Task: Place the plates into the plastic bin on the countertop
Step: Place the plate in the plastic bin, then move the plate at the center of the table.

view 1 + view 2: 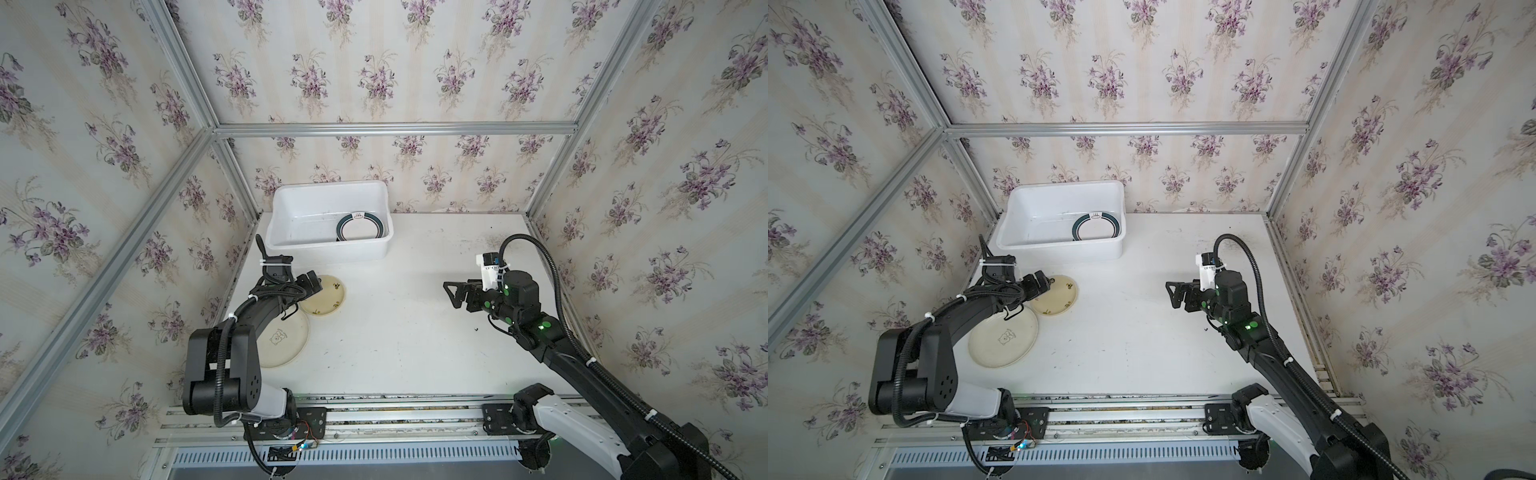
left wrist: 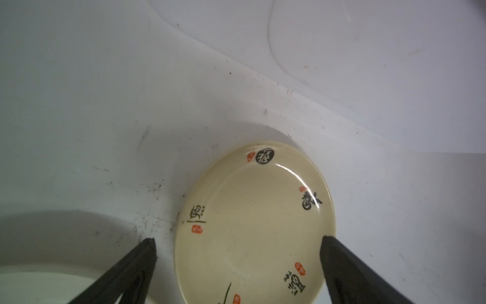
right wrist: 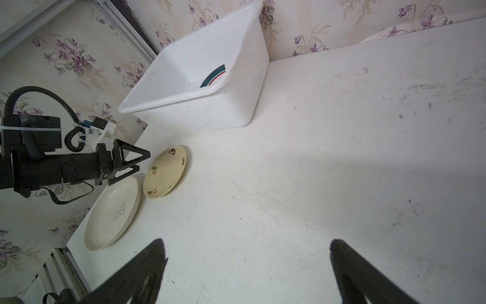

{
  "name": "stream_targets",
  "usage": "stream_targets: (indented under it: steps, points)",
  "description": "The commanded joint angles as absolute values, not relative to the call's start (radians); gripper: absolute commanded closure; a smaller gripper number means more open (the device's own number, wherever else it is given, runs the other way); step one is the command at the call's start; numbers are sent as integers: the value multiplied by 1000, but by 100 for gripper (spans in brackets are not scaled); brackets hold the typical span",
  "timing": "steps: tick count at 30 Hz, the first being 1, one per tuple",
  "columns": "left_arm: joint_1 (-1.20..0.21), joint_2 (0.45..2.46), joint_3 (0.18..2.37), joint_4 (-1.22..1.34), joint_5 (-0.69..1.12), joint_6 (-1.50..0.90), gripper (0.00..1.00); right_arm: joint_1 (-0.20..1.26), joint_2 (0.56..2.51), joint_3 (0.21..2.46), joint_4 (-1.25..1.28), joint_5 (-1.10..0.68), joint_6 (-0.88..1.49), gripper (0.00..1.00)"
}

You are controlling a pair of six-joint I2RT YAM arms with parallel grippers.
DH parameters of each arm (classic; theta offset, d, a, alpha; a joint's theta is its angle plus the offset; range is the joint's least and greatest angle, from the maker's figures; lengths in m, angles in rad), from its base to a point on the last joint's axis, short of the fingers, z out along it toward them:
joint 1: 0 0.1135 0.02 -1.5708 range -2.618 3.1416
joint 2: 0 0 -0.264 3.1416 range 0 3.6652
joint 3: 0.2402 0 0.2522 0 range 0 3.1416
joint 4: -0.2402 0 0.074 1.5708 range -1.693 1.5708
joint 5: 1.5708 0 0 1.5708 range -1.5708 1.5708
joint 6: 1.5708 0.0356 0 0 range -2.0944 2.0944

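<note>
The left end effector is held wide open with nothing gripped, right above the small cream plate at about 9 o'clock on the desk. A bigger cream plate sits just beside it at 8. One green-rimmed plate is already in the bin at 11. The small plate's lip should probably be pinched, one finger inside and one outside. The right end effector is open and empty at 3.
</note>
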State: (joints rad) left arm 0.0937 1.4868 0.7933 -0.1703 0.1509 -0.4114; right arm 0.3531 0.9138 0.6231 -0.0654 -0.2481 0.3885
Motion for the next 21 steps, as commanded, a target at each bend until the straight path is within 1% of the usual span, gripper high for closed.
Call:
stream_targets:
  steps: [1, 8, 16, 18, 21]
  points:
    - [102, 1511, 811, -145, 188, -392, 0, 355, 923, 644, -56, -241, 394, 0]
    - [126, 1577, 867, -145, 230, -372, 2, 354, 948, 657, -62, -253, 411, 0]
    - [149, 1626, 900, -150, 306, -357, 11, 354, 950, 661, -64, -251, 417, 0]
    - [152, 1636, 906, -152, 311, -360, 15, 355, 950, 663, -66, -249, 419, 0]
    - [156, 1647, 913, -161, 307, -365, 16, 355, 950, 667, -66, -251, 422, 0]
